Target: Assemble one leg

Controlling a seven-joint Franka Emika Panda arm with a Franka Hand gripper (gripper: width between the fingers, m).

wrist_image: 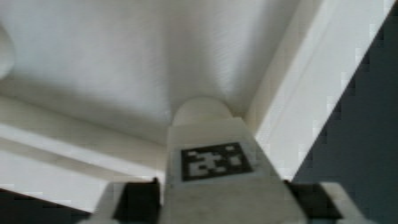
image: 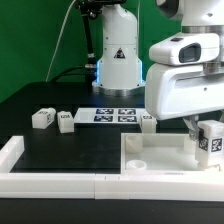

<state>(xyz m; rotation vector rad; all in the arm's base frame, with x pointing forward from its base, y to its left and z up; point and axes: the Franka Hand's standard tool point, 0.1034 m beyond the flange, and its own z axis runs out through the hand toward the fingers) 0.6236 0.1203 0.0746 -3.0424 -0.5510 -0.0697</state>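
Note:
My gripper [image: 207, 133] is just closing on a leg [image: 210, 141], a small white blocky peg with a black-and-white tag, which stands in the near right corner of the large white square panel [image: 160, 157]. In the wrist view the leg [wrist_image: 214, 140] fills the middle between my black finger pads [wrist_image: 139, 200], pointing down at the panel's inner wall [wrist_image: 285, 70]. Three more legs lie on the black table: two at the left [image: 41, 119] [image: 66, 122] and one beside the panel's far edge [image: 147, 124].
The marker board [image: 113, 115] lies flat behind the panel. A white L-shaped fence [image: 20, 160] runs along the front and left of the table. The robot base [image: 117, 60] stands at the back.

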